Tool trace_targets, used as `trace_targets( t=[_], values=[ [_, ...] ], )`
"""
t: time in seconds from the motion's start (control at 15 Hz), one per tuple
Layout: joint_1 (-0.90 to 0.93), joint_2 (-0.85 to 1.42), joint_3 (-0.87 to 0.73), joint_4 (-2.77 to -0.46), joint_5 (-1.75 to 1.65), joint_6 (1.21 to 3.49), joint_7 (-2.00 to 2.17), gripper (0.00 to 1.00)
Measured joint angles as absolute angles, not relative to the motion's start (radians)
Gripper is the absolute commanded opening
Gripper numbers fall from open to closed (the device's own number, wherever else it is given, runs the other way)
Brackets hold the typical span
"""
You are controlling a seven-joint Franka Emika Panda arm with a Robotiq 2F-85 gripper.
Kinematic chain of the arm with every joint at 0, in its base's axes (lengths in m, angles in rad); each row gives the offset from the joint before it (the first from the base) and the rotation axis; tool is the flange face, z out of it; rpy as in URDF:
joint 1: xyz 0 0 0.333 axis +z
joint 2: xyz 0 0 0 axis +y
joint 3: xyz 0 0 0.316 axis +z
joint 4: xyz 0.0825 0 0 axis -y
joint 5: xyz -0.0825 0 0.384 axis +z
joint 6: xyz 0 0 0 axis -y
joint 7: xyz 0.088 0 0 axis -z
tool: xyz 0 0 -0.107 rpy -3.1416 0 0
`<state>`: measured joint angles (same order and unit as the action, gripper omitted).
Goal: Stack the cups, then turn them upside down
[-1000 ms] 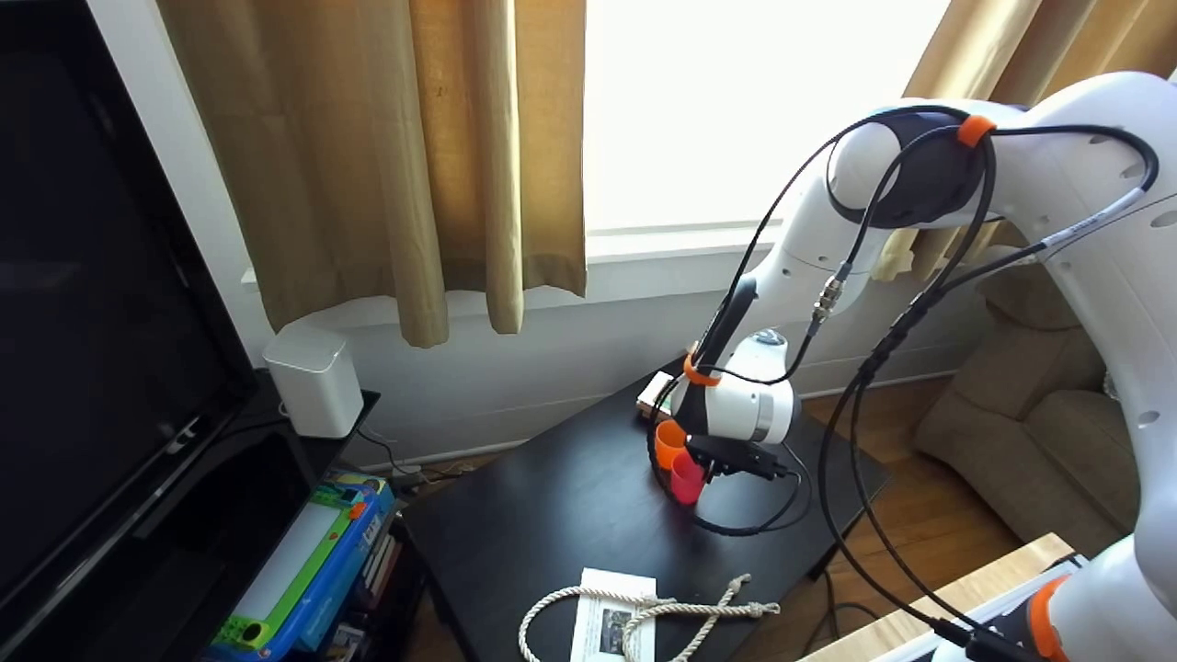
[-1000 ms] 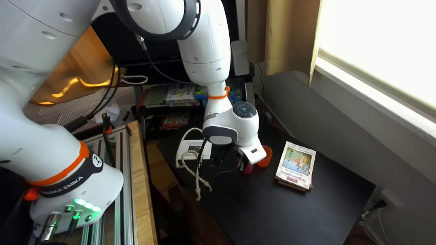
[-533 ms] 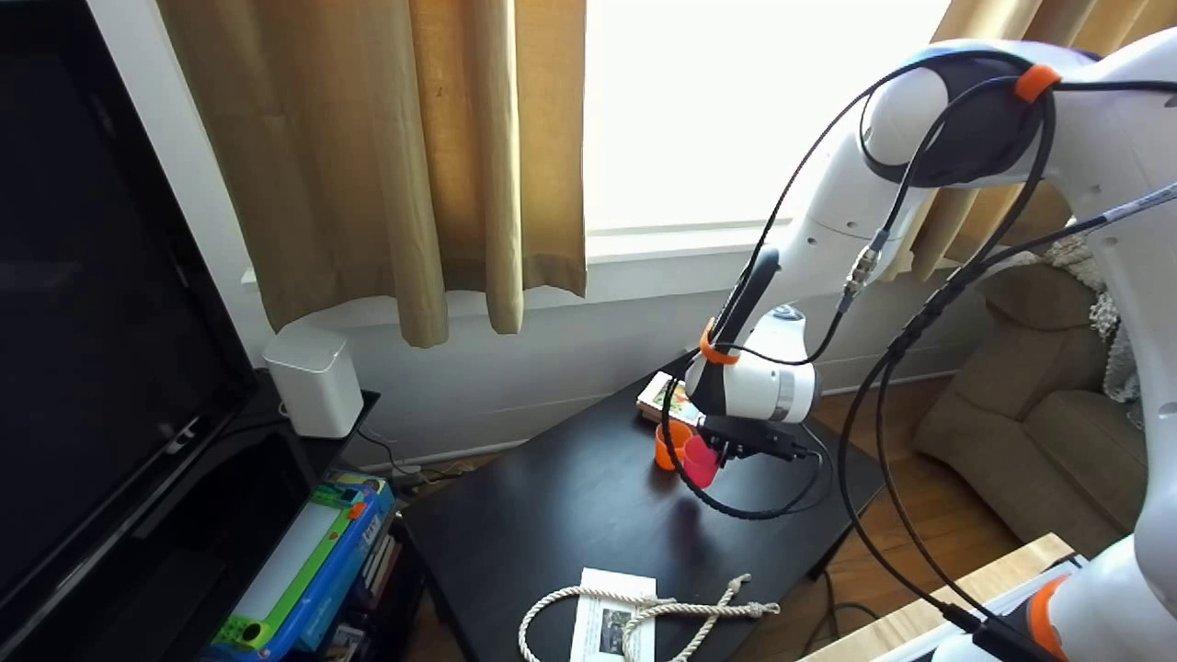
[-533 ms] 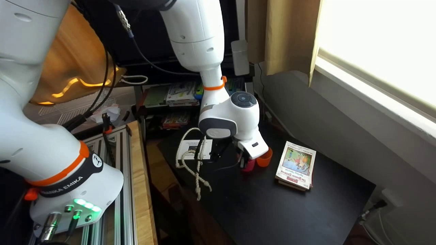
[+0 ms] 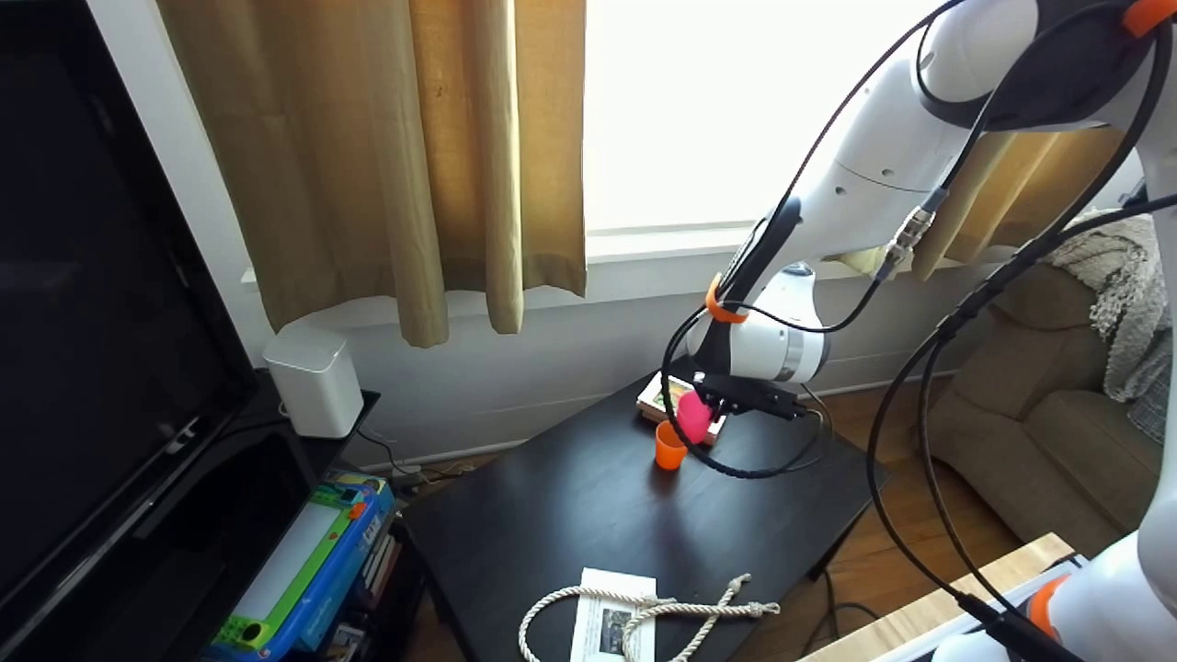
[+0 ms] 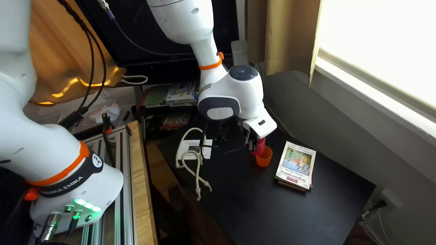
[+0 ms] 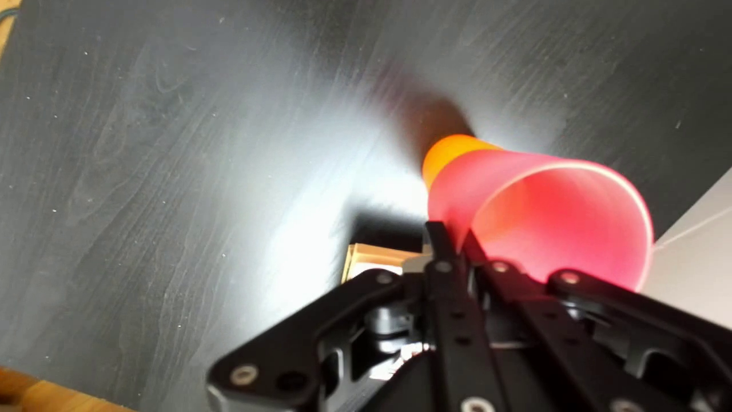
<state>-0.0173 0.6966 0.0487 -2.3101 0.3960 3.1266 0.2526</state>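
Observation:
My gripper (image 7: 453, 232) is shut on the wall of the red cup (image 7: 572, 223), one finger inside and one outside. In both exterior views the red cup (image 5: 693, 416) (image 6: 260, 148) is held in the air, its open rim up. The orange cup (image 5: 669, 449) stands upright on the black table; it also shows in an exterior view (image 6: 264, 157). The red cup is above the orange cup's rim height and a little to its side. In the wrist view the red cup covers most of the orange cup (image 7: 452, 153).
A small stack of books (image 6: 295, 165) lies on the black table (image 6: 272, 207) near the cups. A looped rope (image 5: 708, 609) lies over a white printed sheet (image 5: 588, 625) at another part of the table. The wall and window stand behind the table.
The red cup has risen with my gripper from near the table to above the orange cup's rim height, moving towards the books in an exterior view. The orange cup stays in place.

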Motion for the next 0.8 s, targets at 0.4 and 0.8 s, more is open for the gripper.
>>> trace_targets(
  t=[0.4,0.8],
  values=[
    [-0.061,0.723,0.095,-2.248,0.396,3.127,0.253,0.01],
    [-0.068,0.799,0.102,-2.193,0.396,3.126,0.253,0.01]
  ],
)
